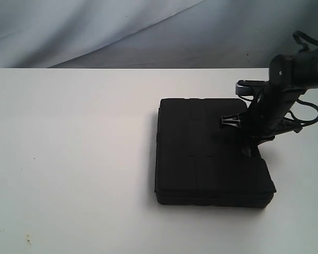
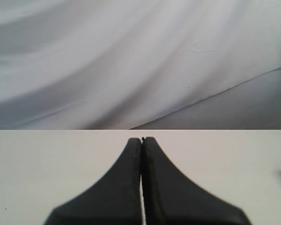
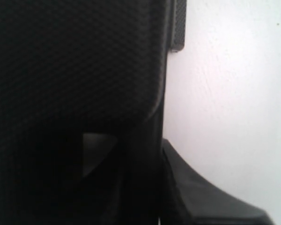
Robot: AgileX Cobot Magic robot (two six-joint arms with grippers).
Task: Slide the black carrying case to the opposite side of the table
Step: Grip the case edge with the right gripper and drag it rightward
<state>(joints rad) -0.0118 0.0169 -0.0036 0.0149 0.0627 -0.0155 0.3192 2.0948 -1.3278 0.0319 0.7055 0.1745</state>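
Grey cloth (image 1: 95, 26) hangs in soft folds behind a wide, plain white counter (image 1: 69, 159) with a few dark specks near its near-left corner. A flat, roughly square black carrying case (image 1: 201, 153) with rounded corners and faint seams lies right of the middle, nothing else around it. The right arm (image 1: 297, 69), dark metal with loose cables, reaches in from the far right. The right end effector (image 1: 250, 145) comes down at the case's right edge.

From the left wrist, the left end effector (image 2: 142, 140) has its two black tapering fingers pressed together with nothing between them. It hovers over bare counter, with the folded cloth beyond and no case in sight.

From the right wrist, the case fills most of the picture, its matte surface a fine dimpled weave with a smooth rim and a small black tab (image 3: 178, 23) jutting from the edge. One black finger (image 3: 201, 197) lies just beside that rim, over the white counter. The other shows only faintly in the dark, but the jaws clamp the case.
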